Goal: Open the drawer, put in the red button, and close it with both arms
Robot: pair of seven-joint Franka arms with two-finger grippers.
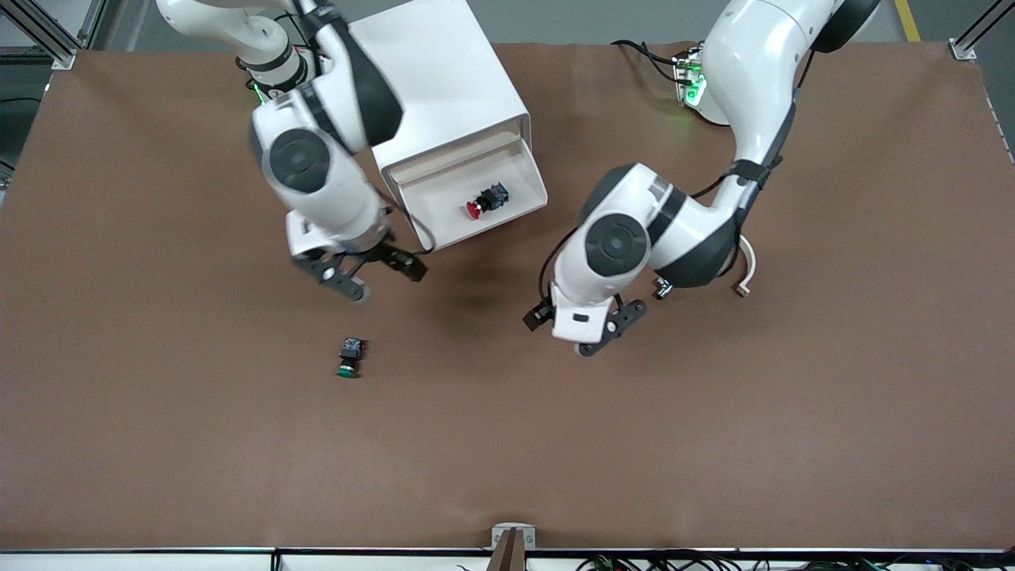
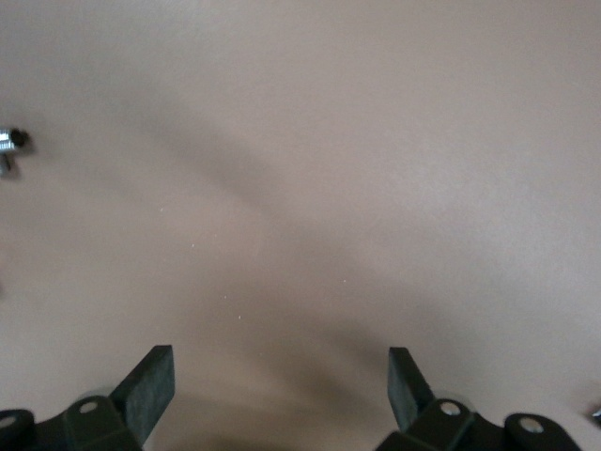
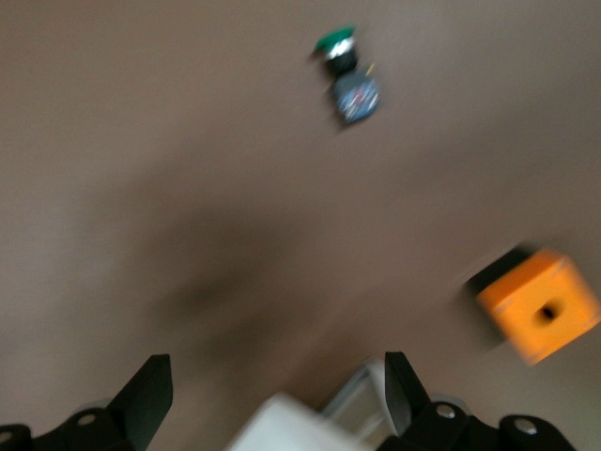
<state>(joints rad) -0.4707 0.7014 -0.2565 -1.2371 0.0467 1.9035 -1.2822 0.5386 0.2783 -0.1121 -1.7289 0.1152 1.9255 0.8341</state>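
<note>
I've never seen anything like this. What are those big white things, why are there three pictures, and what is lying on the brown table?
The big white things are two robot arms, each ending in a two-fingered gripper. The wide picture looks down from a high camera facing them; the other two come from small cameras on each arm's wrist, looking past its own fingers.

On the table stands a white cabinet with one drawer pulled out. A red button lies in that drawer. A green button lies on the table, nearer the front camera. The right wrist view also shows an orange box with a hole.

Neither arm holds anything. The right gripper hangs open over the table just in front of the drawer, above the green button's area. The left gripper hangs open over bare table.
</note>
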